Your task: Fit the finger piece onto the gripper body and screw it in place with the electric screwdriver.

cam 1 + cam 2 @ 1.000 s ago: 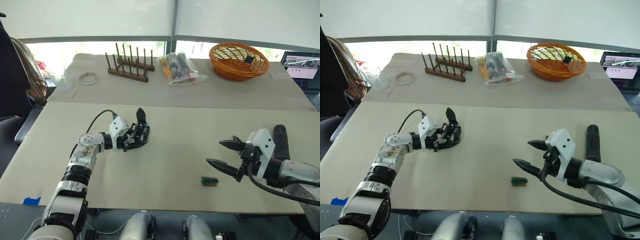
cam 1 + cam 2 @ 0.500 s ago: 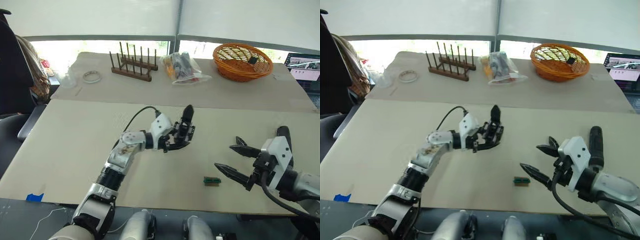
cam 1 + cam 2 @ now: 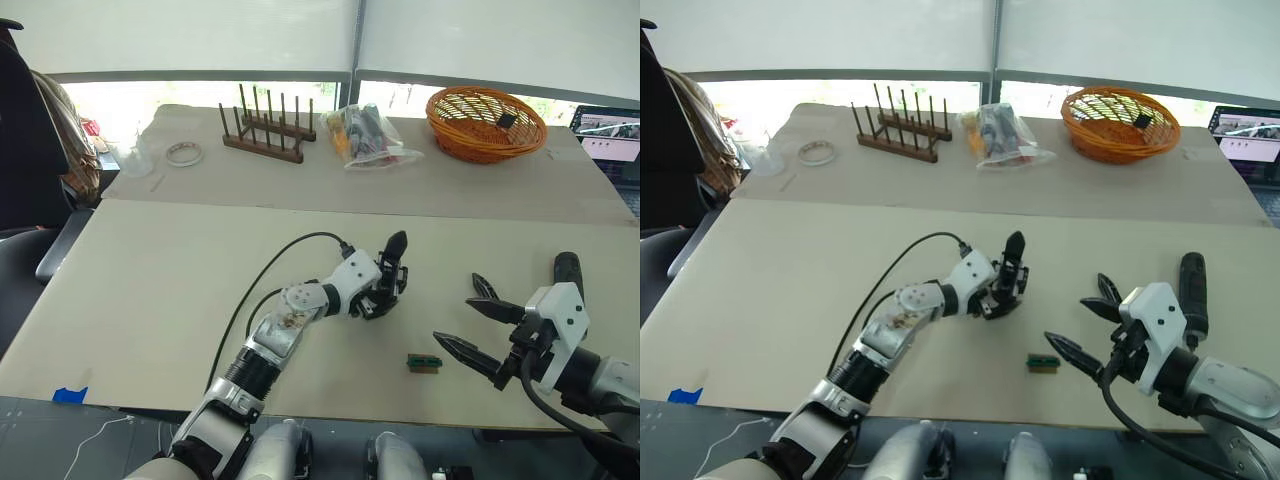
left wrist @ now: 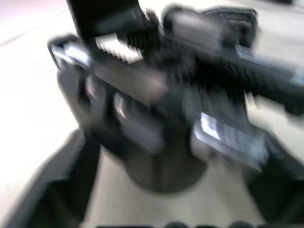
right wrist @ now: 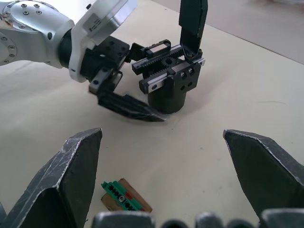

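My left gripper point(image 3: 383, 298) is open around the gripper body point(image 5: 168, 85), a small black block with toothed rails, standing on the tan table mid-front. The finger piece point(image 3: 396, 248) rises upright from the body's top, and it is also visible as the finger piece point(image 5: 192, 19) in the right wrist view. The body point(image 4: 156, 95) is close and blurred in the left wrist view. My right gripper point(image 3: 455, 312) is open, a hand's width right of the body, with nothing between its fingers. The electric screwdriver point(image 3: 567, 270) lies on the table just beyond the right gripper.
A tiny green-and-black block point(image 3: 423, 362) lies on the table between the grippers, near the front edge. On the far table stand a wooden rack point(image 3: 268, 135), a plastic bag point(image 3: 370, 135), an orange basket point(image 3: 485, 120) and a tape roll point(image 3: 183, 152). A laptop point(image 3: 610, 130) is at far right.
My left arm has carried the gripper body with its upright finger piece rightwards across the table, towards the right gripper. The right gripper has stayed open near the same spot.
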